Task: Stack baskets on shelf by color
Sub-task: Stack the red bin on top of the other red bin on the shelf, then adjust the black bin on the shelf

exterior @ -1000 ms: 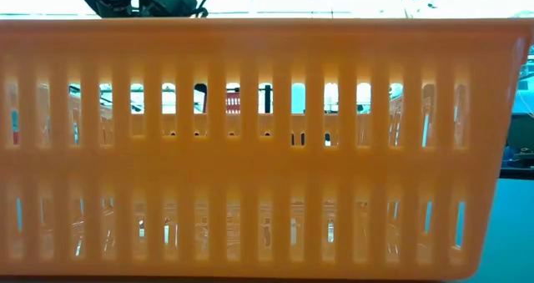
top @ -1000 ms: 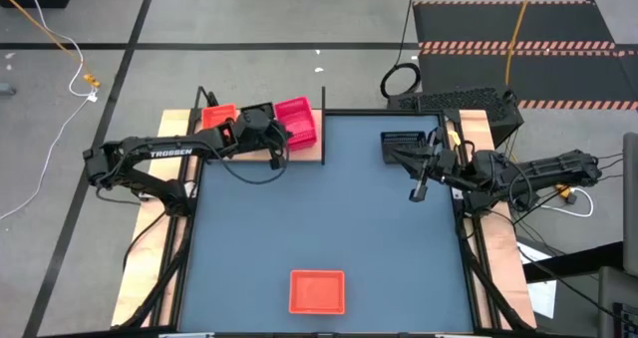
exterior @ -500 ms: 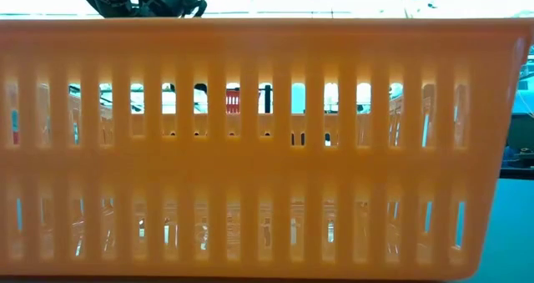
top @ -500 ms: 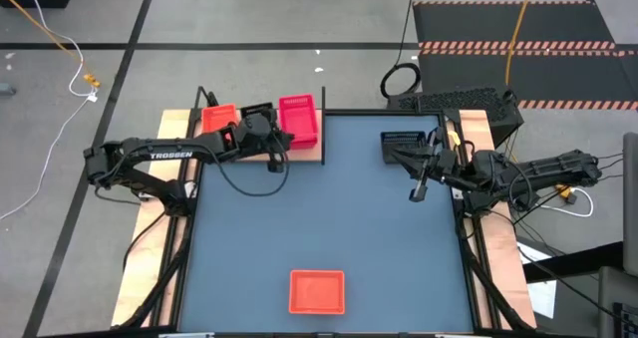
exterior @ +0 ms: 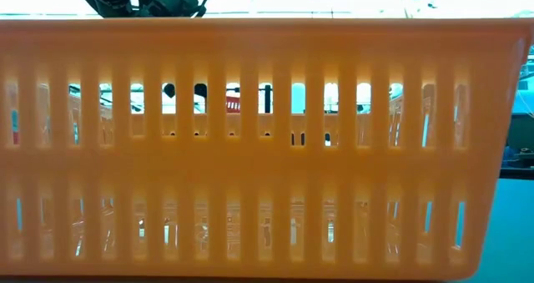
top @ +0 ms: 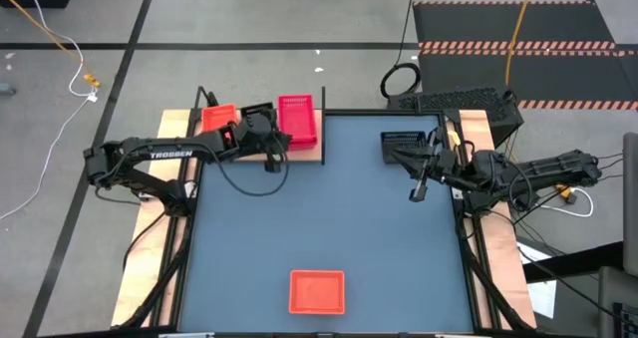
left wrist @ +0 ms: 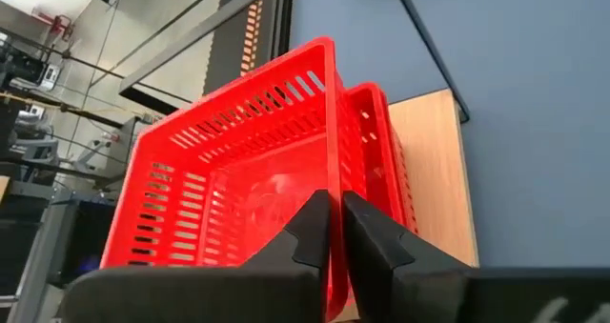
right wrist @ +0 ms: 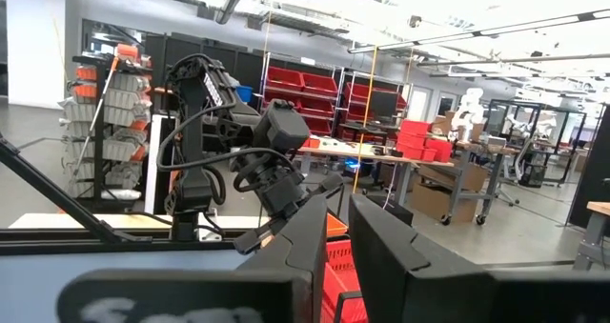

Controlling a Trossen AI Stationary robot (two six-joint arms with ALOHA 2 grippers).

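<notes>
1. The pink-red basket [top: 299, 120] is on the right part of the shelf [top: 310, 155], at the far left corner of the table [top: 329, 208]. Its long axis runs from the near side to the far side, and its opening faces up. In the left wrist view it sits inside a second pink-red basket [left wrist: 376, 161].
2. The left gripper [left wrist: 335, 230] pinches the near rim of this basket between its fingers.
3. An orange basket [top: 218, 117] lies on the left part of the shelf.
4. A black basket [top: 401, 145] sits near the right gripper [top: 419, 190], whose fingers are close together and hold nothing.
5. Another orange basket [top: 317, 291] lies at the near edge.
</notes>
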